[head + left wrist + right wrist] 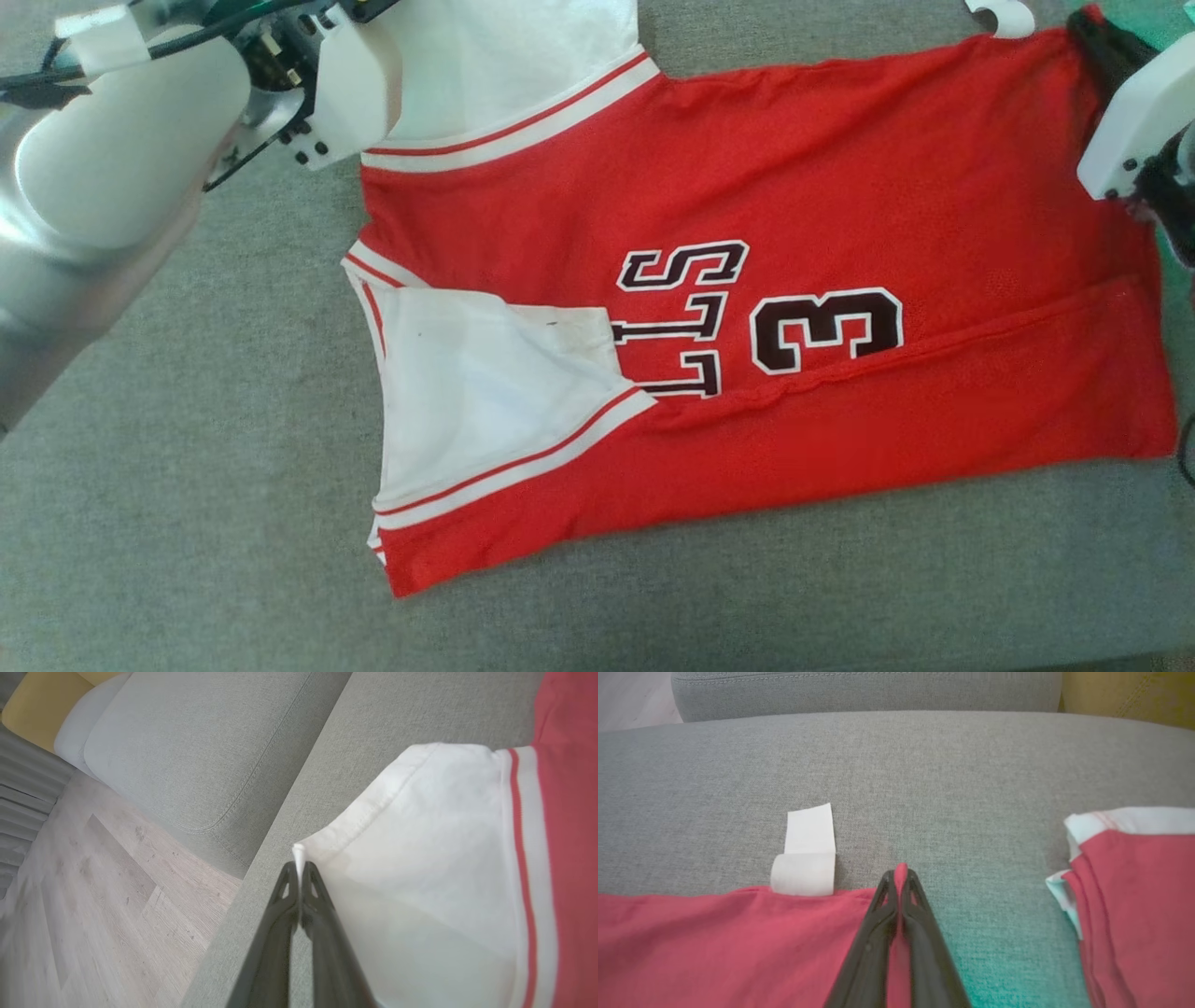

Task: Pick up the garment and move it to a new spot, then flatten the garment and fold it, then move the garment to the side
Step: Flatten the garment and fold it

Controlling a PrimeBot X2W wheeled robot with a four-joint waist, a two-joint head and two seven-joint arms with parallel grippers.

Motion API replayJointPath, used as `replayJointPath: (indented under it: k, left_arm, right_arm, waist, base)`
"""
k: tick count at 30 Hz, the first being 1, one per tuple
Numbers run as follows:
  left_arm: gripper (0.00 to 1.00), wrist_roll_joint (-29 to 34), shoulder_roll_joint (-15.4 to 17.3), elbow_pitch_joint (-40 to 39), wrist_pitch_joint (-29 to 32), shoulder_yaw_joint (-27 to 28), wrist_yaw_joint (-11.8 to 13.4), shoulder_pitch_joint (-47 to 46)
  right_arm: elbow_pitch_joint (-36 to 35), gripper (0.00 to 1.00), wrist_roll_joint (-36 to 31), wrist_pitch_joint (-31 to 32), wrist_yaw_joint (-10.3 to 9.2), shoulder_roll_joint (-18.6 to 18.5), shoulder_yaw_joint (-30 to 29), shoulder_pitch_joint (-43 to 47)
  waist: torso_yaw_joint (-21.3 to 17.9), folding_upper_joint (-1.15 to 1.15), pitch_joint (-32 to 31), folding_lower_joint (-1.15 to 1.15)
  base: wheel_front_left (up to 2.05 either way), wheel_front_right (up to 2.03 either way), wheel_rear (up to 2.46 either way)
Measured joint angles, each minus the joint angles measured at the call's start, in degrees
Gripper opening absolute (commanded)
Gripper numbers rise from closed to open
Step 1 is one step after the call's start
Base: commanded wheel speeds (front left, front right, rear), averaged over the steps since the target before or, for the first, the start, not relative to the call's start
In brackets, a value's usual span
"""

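The garment (747, 233) is a red jersey with white sleeves and dark lettering, spread across a grey cushion (187, 467) with its lower part folded up over the number. My left gripper (298, 865) is shut on the tip of the upper white sleeve (444, 835). My right gripper (901, 872) is shut on the red hem edge (714, 942), just right of a white label (808, 858). In the head view its dark fingers (1106, 47) sit at the garment's top right corner. Another red, white-trimmed garment (1134, 896) lies to the right.
The grey cushion extends past the garment on the left and front. A back cushion (187, 751) and wooden floor (93, 905) lie beyond the seat edge in the left wrist view. A yellow cushion (1129, 690) sits at the far right.
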Motion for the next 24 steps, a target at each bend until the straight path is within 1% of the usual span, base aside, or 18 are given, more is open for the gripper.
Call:
replayJointPath:
  k: [4,5,7,9,10,13,15,17,20,24]
  left_arm:
    - [0.0,0.1,0.0,0.3,-0.6,0.0,0.0,-0.4]
    - [0.0,0.9,0.1,0.4,-0.9,0.0,0.0,-0.5]
    - [0.0,5.2,0.2,0.4,-1.7,0.0,0.0,-0.9]
    - [0.0,6.6,0.2,0.9,-3.4,0.0,0.0,-1.6]
    - [0.0,7.2,0.2,1.2,-4.4,0.0,0.3,-2.1]
    - [0.0,9.6,0.3,2.8,-7.6,0.0,2.7,-4.0]
    - [0.0,9.4,0.3,3.5,-9.4,0.8,3.7,-4.7]
    - [0.0,8.5,0.1,3.5,-10.8,1.8,4.1,-4.8]
    - [0.0,6.2,0.1,2.7,-12.4,2.6,4.1,-4.1]
    - [0.0,2.4,0.9,-1.3,-12.3,3.6,4.1,0.3]
  right_arm:
    - [0.5,0.0,0.0,-2.5,0.0,-1.0,1.4,-0.5]
    - [0.8,0.0,0.0,-3.1,0.0,-1.0,1.5,-0.7]
    - [1.1,0.0,0.2,-4.5,0.0,-1.0,1.6,-1.5]
    - [1.1,0.0,0.7,-6.1,0.0,-1.0,1.6,-2.6]
    - [1.1,0.0,1.0,-7.0,0.0,-1.0,1.3,-3.0]
    - [1.2,0.0,1.5,-9.6,0.0,-1.2,-0.1,-4.2]
    - [1.2,0.0,2.0,-10.6,0.0,-1.5,-0.8,-4.5]
    - [1.2,0.0,2.6,-11.2,0.0,-2.2,-1.1,-4.5]
    - [0.8,0.0,3.2,-11.9,0.0,-3.1,-1.5,-3.9]
    - [-0.2,0.0,4.2,-12.9,0.0,-3.5,-2.7,0.4]
  waist:
    - [0.2,0.0,-0.1,0.0]
    - [0.2,0.0,-0.2,0.0]
    - [0.2,0.0,-0.2,0.0]
    - [0.3,0.0,-0.3,0.0]
    - [0.3,0.0,-0.3,0.0]
    - [0.2,0.0,-0.6,0.0]
    - [0.3,0.0,-1.0,0.0]
    - [0.5,0.0,-1.5,0.0]
    - [0.8,0.0,-2.5,0.0]
    - [1.5,0.0,-4.2,0.0]
  base:
    - [0.0,0.0,0.0]
    - [0.0,0.0,0.0]
    - [0.0,0.0,0.0]
    - [0.0,0.0,0.0]
    - [0.0,0.0,0.0]
    - [0.0,0.0,0.0]
    - [0.0,0.0,0.0]
    - [0.0,0.0,0.0]
    - [0.0,0.0,0.0]
    - [0.0,0.0,0.0]
